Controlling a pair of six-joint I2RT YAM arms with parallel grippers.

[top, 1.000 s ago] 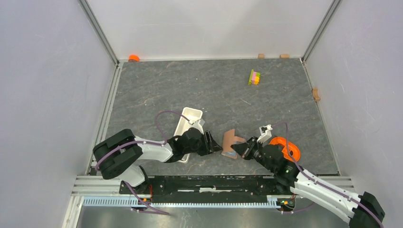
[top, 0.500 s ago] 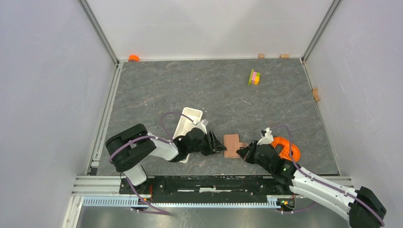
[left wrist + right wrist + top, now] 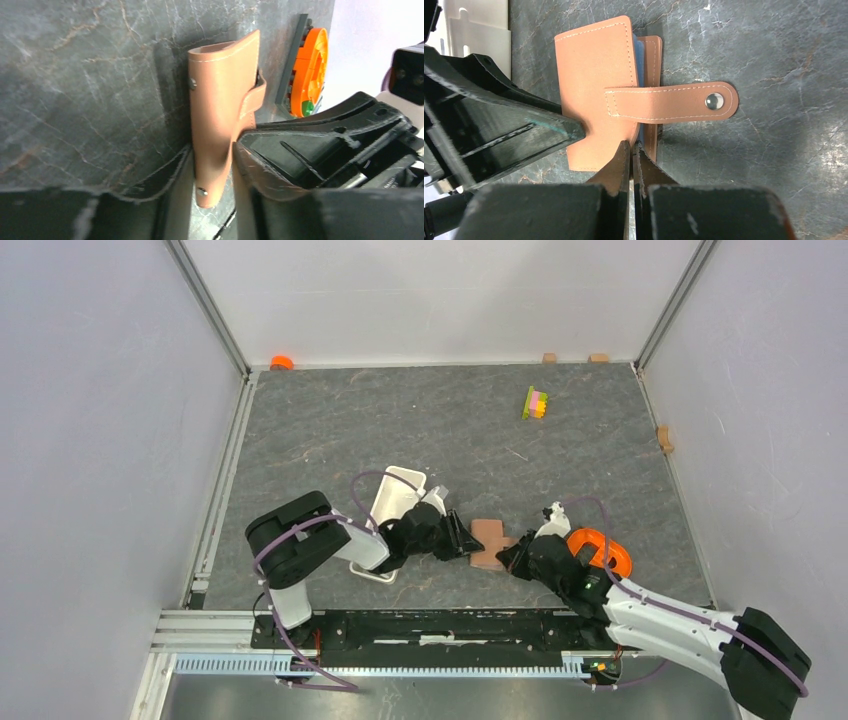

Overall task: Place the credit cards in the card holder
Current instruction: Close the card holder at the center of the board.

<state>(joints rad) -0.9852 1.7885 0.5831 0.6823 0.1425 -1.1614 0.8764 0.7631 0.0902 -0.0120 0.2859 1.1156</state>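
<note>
From above, the card holder (image 3: 488, 536) lay flat on the grey table (image 3: 420, 430) near its front edge. The left gripper (image 3: 463, 540) was at its left side and the right gripper (image 3: 509, 558) at its near right corner. A white tray (image 3: 398, 483) sat behind the left arm, and an orange round object (image 3: 603, 548) lay beside the right arm.

In the left wrist view, that gripper's jaws stood apart on either side of the holder's end. One pad touched the leather, but the angle was too poor to tell whether they truly pinched it.

In the right wrist view, the fingers were pressed together with their tips at the holder's near edge. The strap (image 3: 671, 102) stretched out onto the table, its snap (image 3: 714, 101) facing up. A sliver of a blue credit card (image 3: 636, 55) showed between the flaps.
</note>
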